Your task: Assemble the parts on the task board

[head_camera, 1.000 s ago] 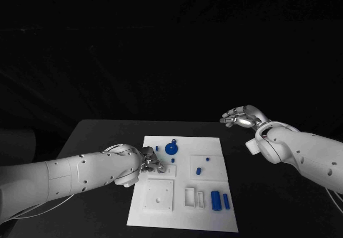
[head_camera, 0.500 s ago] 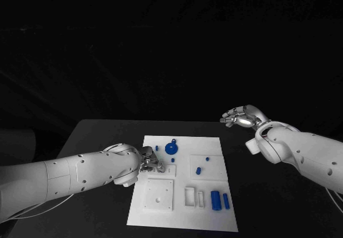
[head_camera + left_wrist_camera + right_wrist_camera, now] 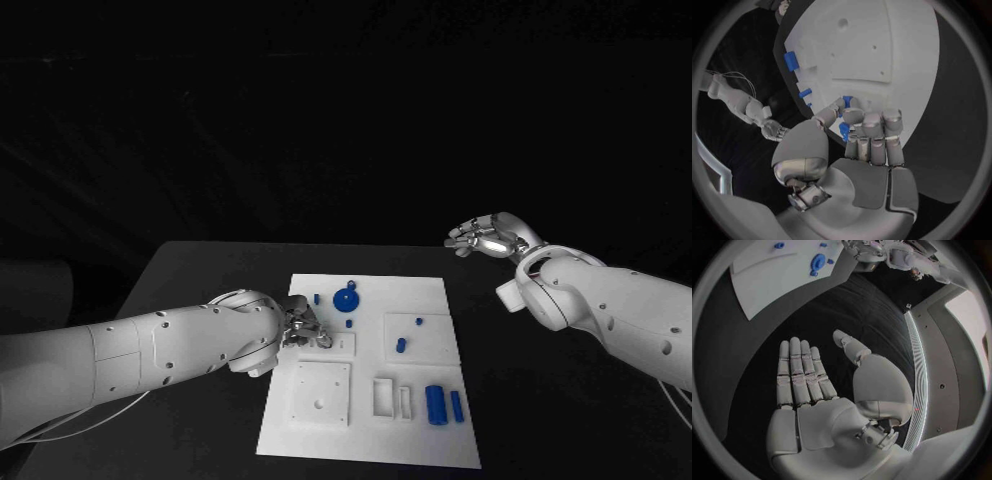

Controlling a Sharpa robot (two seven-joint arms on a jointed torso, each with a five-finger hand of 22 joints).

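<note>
Left wrist view: small blue part (image 3: 844,131) pinched in left hand (image 3: 861,150) over task board (image 3: 892,60).

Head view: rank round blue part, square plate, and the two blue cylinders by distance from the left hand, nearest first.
From the left hand:
1. Square plate, just toward the robot from the hand, at the board's left.
2. Round blue part, toward the board's far edge; close to call against the plate.
3. Two blue cylinders, near-right part of the board, clearly farthest.
</note>
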